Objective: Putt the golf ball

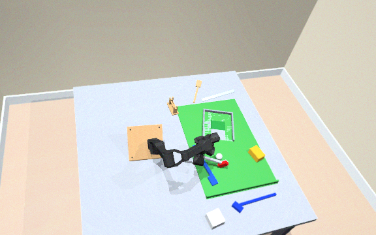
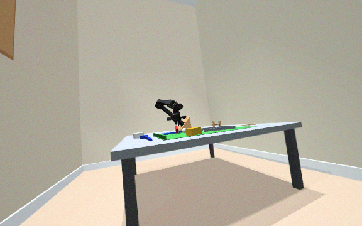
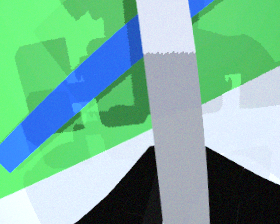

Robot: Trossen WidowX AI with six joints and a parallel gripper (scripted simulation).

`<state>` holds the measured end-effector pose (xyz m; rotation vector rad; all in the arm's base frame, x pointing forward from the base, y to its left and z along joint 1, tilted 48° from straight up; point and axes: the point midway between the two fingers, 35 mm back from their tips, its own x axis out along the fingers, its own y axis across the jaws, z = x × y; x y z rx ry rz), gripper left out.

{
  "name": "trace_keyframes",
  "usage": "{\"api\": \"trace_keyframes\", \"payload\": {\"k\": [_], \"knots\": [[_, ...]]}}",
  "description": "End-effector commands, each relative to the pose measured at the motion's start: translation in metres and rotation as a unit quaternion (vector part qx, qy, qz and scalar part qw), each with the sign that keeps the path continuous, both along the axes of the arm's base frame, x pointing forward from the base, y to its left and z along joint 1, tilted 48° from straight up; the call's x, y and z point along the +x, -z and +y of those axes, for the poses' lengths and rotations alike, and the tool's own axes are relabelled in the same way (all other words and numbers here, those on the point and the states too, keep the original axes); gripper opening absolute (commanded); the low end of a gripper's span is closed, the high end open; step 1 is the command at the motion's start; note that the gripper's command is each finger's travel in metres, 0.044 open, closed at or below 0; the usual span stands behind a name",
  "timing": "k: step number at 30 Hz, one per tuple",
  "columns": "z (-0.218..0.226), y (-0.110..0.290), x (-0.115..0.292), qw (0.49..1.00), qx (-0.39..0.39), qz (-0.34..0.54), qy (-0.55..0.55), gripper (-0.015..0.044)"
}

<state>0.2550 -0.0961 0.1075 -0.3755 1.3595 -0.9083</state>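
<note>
Presumably lining up the stroke, gripper (image 1: 204, 158) is clamped on red putter (image 1: 215, 161) w/ head just behind golf ball (image 1: 219, 156), facing ramp (image 1: 219, 125).

In the top view the arm (image 1: 188, 151) is covering the upper end of the putter's shaft (image 1: 211, 159) and one end of the blue stick (image 1: 210, 173) on the green mat (image 1: 240, 176), and hiding the gripper's fingers. In the wrist view the shaft (image 3: 169, 96) is running off the top edge, so the red head is lying out of frame. In the exterior view the ball is showing too small to tell.
</note>
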Motion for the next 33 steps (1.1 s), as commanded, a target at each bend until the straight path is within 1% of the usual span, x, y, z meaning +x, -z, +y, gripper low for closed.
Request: {"api": "trace_keyframes", "payload": {"k": [1,4,7,12,21,33], "knots": [[0.036,0.041,0.016,1.0,0.003,0.006,-0.006,0.0],[0.059,0.067,0.021,1.0,-0.001,0.006,-0.006,0.0],[0.061,0.069,0.021,1.0,-0.001,0.006,-0.006,0.0],[0.07,0.061,0.023,1.0,0.0,0.006,-0.007,0.0],[0.105,0.03,0.025,1.0,0.0,0.007,-0.006,0.0],[0.1,0.034,0.025,1.0,0.0,0.006,-0.009,0.0]]}}
